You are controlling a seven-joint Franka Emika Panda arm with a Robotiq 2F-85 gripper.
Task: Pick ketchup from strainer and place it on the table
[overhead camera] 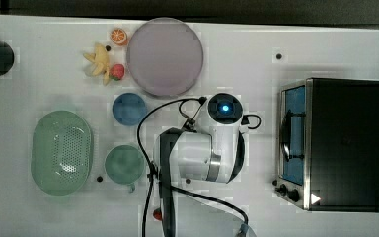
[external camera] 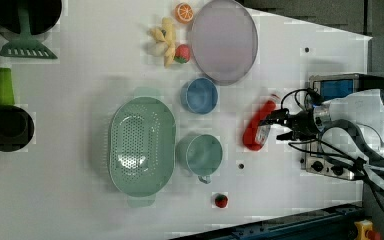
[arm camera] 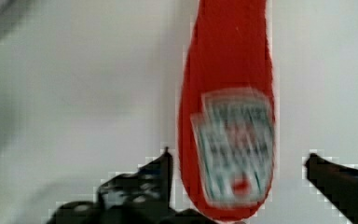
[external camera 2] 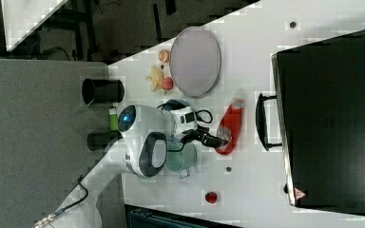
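The ketchup point(external camera: 256, 127), a red bottle with a white-and-red label, lies flat on the white table point(external camera: 55, 190) between the green cup and the oven. In the wrist view the ketchup point(arm camera: 228, 116) rests between the spread fingers of my gripper point(arm camera: 240, 163); one fingertip point(arm camera: 164, 168) is close beside it and the other stands clear. My gripper point(external camera: 272, 125) is open around the bottle's base end. In the right view the ketchup point(external camera 2: 229, 126) lies by the oven handle. The pale green strainer point(overhead camera: 61, 152) sits empty at the top view's left, also seen as the strainer point(external camera: 141, 145).
A toaster oven point(overhead camera: 330, 143) stands at the top view's right. A grey-lilac plate point(overhead camera: 164, 56), a blue cup point(overhead camera: 129, 109) and a green cup point(overhead camera: 124, 164) lie between strainer and arm. Toy fruit point(overhead camera: 98, 61) sits by the plate; a strawberry point(external camera: 221, 200) lies near the table edge.
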